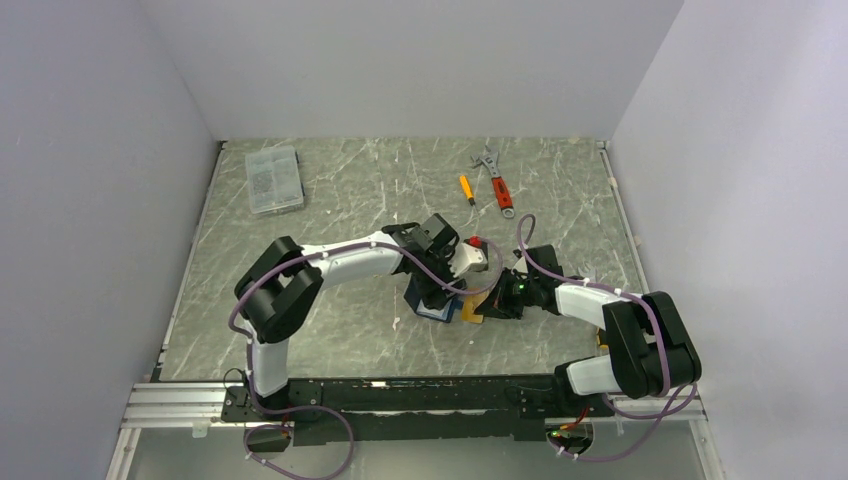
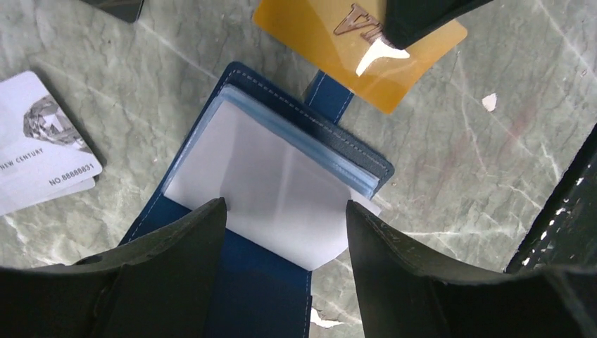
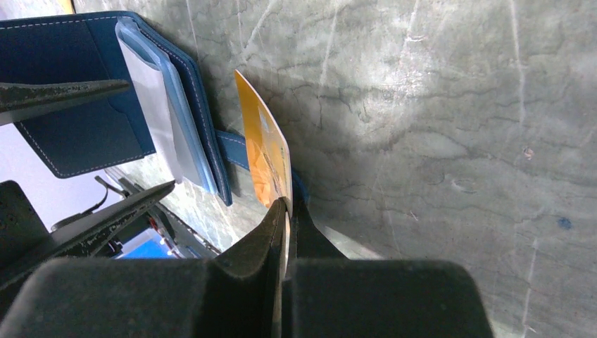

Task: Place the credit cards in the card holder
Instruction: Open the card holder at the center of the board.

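So far no card looks stowed: the wallet (image 2: 257,282) lies open at mid-frame in the left wrist view, its clear sleeves showing only white paper. The left pincer (image 2: 285,211) stands open astride it, gripping nothing. The right pincer (image 3: 285,208) is closed on a gold card (image 2: 317,42), just beside the wallet's tab at upper right. A white card (image 2: 39,141) lies on the surface (image 2: 493,162) at left, a black card (image 2: 120,7) at the top-left corner. By my reading, all three are yet to go in.

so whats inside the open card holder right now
The card holder lies open, showing a stack of clear sleeves with a white sheet on top. No card shows in them; the lower sleeves are covered.
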Controlling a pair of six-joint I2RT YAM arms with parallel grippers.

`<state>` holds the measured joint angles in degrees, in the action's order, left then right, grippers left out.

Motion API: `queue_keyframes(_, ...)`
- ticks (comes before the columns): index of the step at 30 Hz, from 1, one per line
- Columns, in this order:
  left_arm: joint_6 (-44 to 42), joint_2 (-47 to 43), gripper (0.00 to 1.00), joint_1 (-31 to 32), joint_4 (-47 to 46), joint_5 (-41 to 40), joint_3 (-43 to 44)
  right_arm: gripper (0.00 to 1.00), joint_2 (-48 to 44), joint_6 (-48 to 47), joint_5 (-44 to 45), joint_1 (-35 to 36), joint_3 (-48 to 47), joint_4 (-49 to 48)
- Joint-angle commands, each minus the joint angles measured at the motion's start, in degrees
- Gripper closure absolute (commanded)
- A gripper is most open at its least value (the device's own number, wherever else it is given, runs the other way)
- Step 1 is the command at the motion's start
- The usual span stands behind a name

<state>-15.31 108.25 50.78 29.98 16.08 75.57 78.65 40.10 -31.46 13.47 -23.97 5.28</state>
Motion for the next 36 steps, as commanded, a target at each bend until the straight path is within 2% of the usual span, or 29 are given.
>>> queue_keyframes(1, 0.97, -0.06, 0.31, 1.30, 0.44, -0.87, 3.54, 1.00, 0.63, -2.63, 12.45, -0.70, 2.51, 5.70)
queue_keyframes(8, 3.97, 0.11, 0.30, 1.34, 1.36, 3.09, 4.47, 1.00, 0.19, -2.62, 12.45, -0.75, 2.74, 5.53)
queue_keyframes(13, 4.01, 1.85, 0.32, 2.92, 0.61, -2.81, 4.37, 1.00, 0.12, -2.59, 12.48, -0.68, 2.78, 5.51)
queue_keyframes(26, 1.64, 3.38, 0.34, 4.30, -0.33, -11.35, 3.96, 1.00, 0.40, -2.48, 12.48, -0.73, 2.78, 5.44)
queue_keyframes(36, -0.45, 5.16, 0.41, 6.60, -1.07, -20.59, 4.52, 1.00, 0.35, -2.57, 12.53, -0.71, 2.87, 5.43)
